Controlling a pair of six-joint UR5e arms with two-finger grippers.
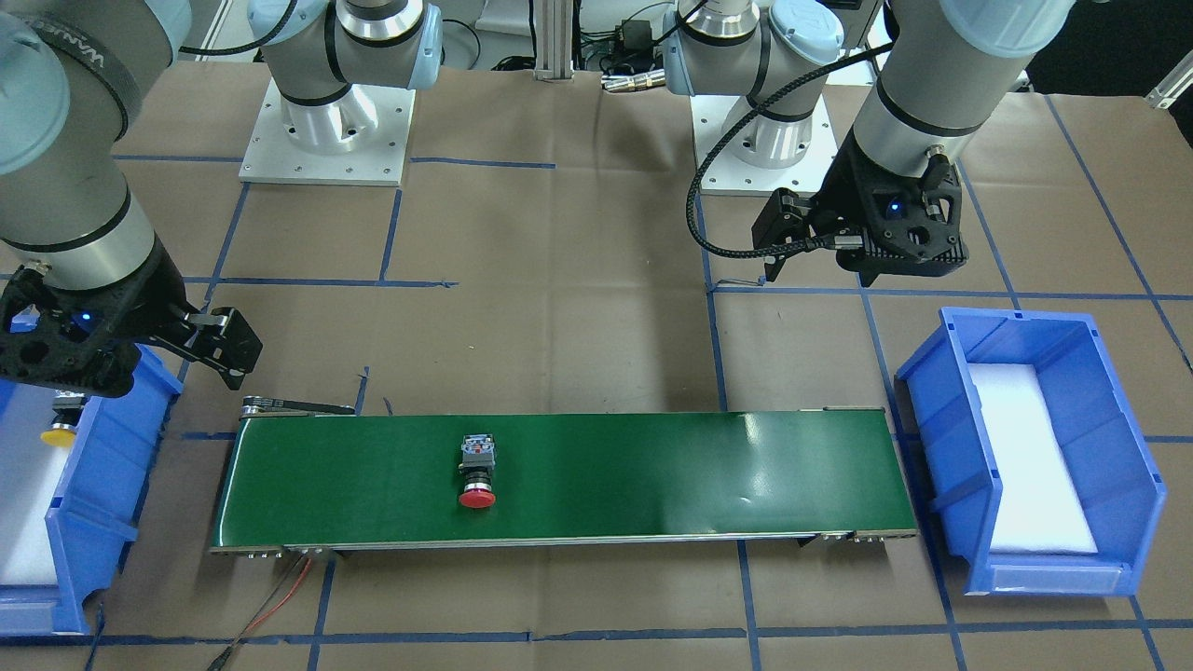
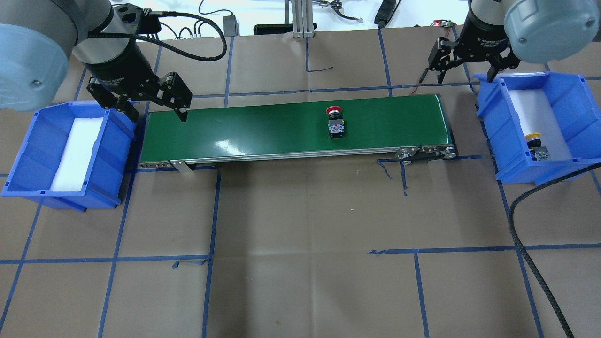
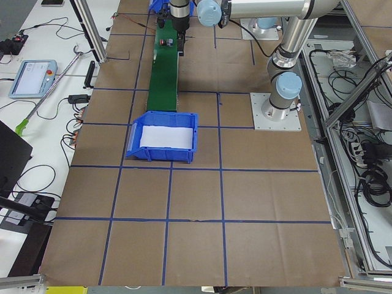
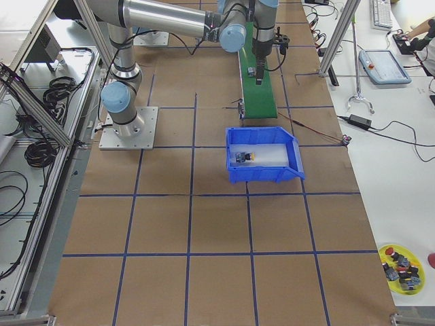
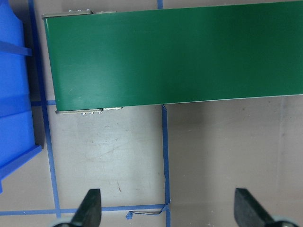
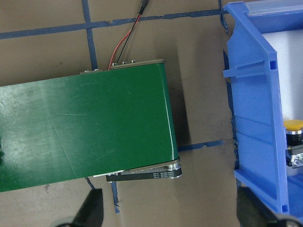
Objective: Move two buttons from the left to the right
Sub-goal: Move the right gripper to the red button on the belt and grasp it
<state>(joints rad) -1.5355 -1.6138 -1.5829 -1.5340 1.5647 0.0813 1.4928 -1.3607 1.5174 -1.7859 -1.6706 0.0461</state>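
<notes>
Quick rundown for you: the red button is lying on its side on the green conveyor belt, a bit right of the middle, with its cap pointing to the far side and nothing touching it. The yellow button is in the right blue bin, on its side on the white foam toward the near end, cap pointing to the far side too. The left blue bin sits just off the left end of the belt, and all you can see in it is its white foam pad. Your left gripper hangs in the air by the left end of the belt, right next to that bin. Its fingers are spread wide with nothing between them, and its wrist camera shows them over bare brown paper and blue tape on the near side of the belt edge. Your right gripper is up by the right end of the belt, around the gap between the belt and the right bin. It's also spread wide and holding nothing, and it's well apart from the red button. From its wrist camera you can just catch the yellow cap peeking over the bin wall at the right edge.
</notes>
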